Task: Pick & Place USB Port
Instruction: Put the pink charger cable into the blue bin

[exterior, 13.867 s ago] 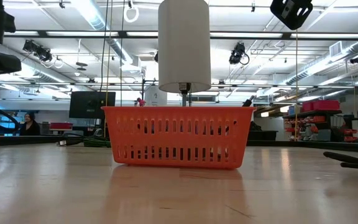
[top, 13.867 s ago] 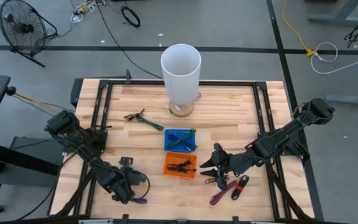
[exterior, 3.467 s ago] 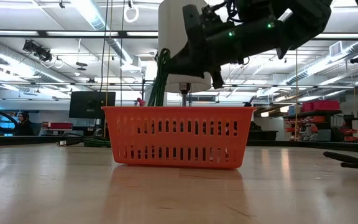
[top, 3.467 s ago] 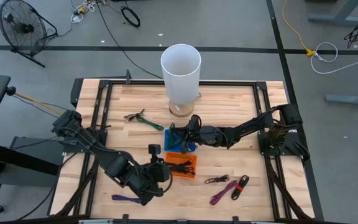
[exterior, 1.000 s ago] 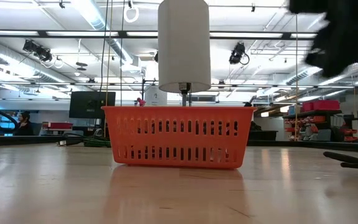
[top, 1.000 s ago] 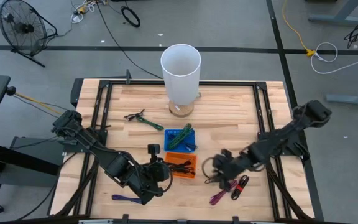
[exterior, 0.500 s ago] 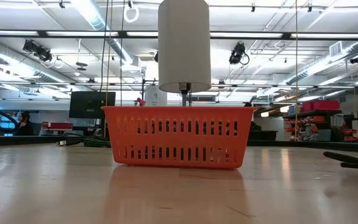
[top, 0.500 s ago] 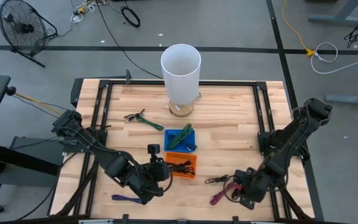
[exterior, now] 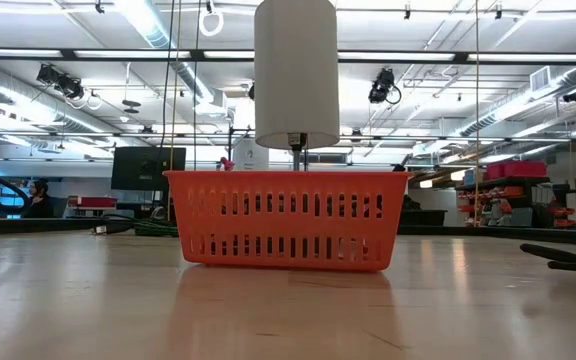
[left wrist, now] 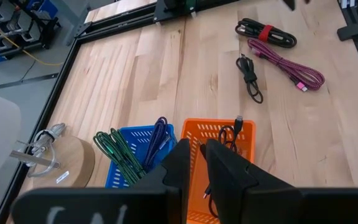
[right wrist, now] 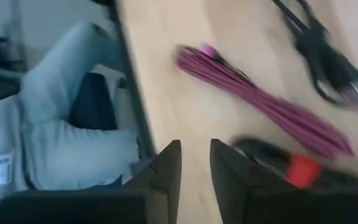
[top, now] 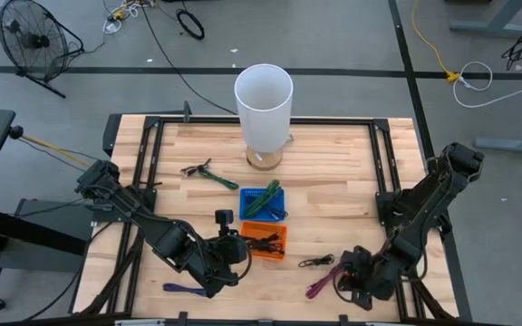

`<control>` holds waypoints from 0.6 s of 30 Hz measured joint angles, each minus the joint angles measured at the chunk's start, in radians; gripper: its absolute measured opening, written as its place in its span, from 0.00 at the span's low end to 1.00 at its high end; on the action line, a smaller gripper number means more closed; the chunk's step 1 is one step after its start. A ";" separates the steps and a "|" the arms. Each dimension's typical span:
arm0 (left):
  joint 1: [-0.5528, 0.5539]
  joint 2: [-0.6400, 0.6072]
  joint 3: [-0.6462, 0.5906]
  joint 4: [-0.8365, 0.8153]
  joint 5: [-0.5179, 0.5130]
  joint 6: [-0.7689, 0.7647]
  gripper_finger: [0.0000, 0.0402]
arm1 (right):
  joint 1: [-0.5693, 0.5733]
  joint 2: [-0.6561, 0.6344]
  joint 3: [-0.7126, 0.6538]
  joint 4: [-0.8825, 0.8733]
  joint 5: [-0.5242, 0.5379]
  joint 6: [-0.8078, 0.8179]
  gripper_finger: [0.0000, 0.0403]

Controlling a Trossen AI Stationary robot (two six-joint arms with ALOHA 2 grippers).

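The right hand [top: 356,279] hangs over the near right of the desk [top: 333,172], fingers a little apart and empty, above the red-banded black cable [right wrist: 297,168] and just beside the magenta cable [right wrist: 260,99]. It should settle squarely over one bundle's middle before closing. The left hand [top: 227,246], narrowly parted and empty, waits beside the orange basket [top: 263,240], with the blue basket [top: 263,203] beyond.

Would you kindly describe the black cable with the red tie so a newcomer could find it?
Start at the orange basket in the middle of the table. Three loose cables lie beyond it, toward the right arm. The black cable is bundled and bound by a red tie, unlike its magenta neighbour.
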 joint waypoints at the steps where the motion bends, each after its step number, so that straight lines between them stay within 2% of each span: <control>1: 0.000 0.000 0.000 0.000 0.000 0.000 0.14 | -0.004 0.000 0.000 0.029 0.014 -0.046 0.21; 5: 0.000 0.000 0.000 0.000 0.000 0.000 0.14 | -0.030 0.006 0.000 0.155 0.067 -0.242 0.21; 9: 0.000 0.000 0.000 0.000 0.000 0.000 0.14 | -0.064 0.049 0.000 0.252 0.064 -0.399 0.21; 18: 0.000 0.000 0.000 -0.001 0.000 -0.004 0.14 | -0.154 0.187 0.000 0.283 -0.114 -0.407 0.24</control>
